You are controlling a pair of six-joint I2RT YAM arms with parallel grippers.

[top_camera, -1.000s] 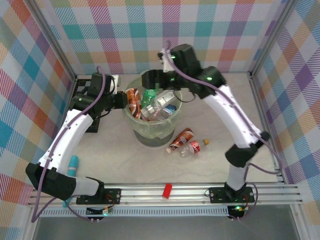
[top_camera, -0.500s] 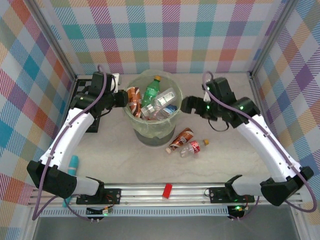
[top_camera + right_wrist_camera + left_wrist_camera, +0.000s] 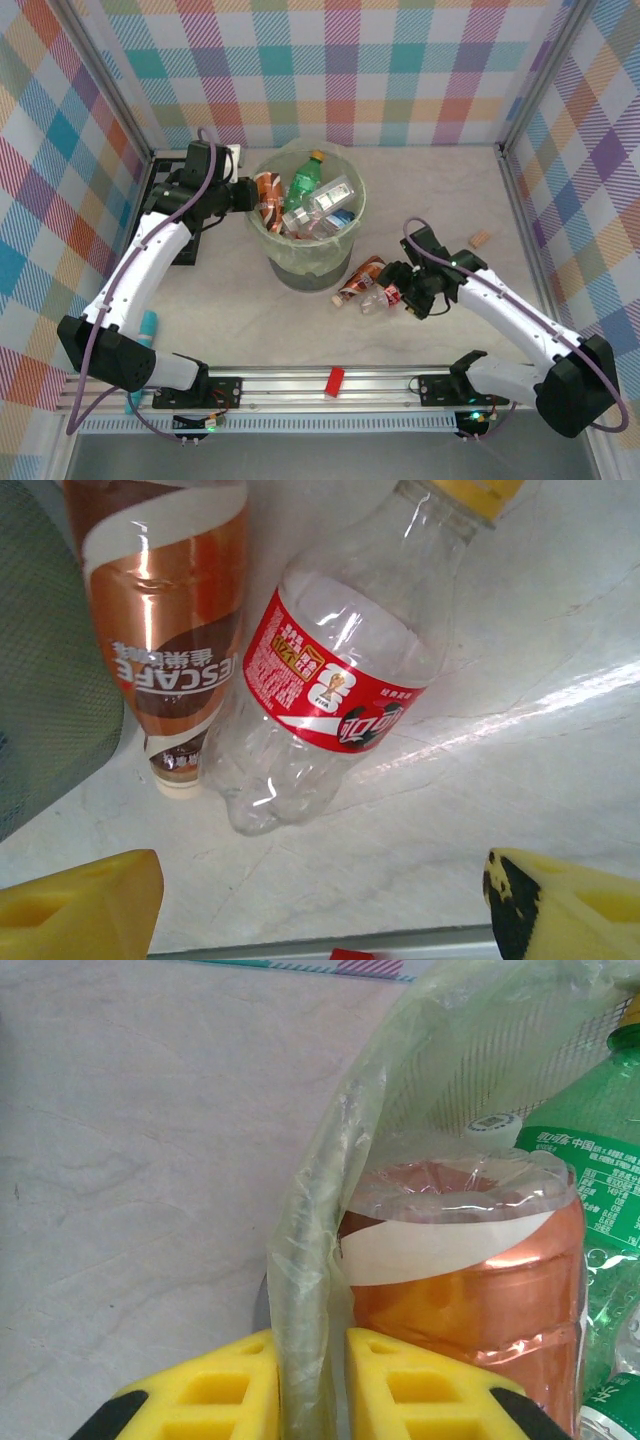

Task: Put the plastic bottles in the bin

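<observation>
The left gripper (image 3: 308, 1365) is clenching the liner-covered rim of the bin (image 3: 300, 268). Just beside the bin, the right gripper (image 3: 320, 905) is hanging wide open over a clear red-labelled bottle (image 3: 335, 690) lying on the table (image 3: 530, 730).

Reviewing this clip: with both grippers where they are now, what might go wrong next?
1. The open right gripper hangs over the clear bottle, right beside the brown bottle; closing may knock either into a roll.
2. The left gripper pinches the bin rim; a tug could tip it or tear the liner.
</observation>
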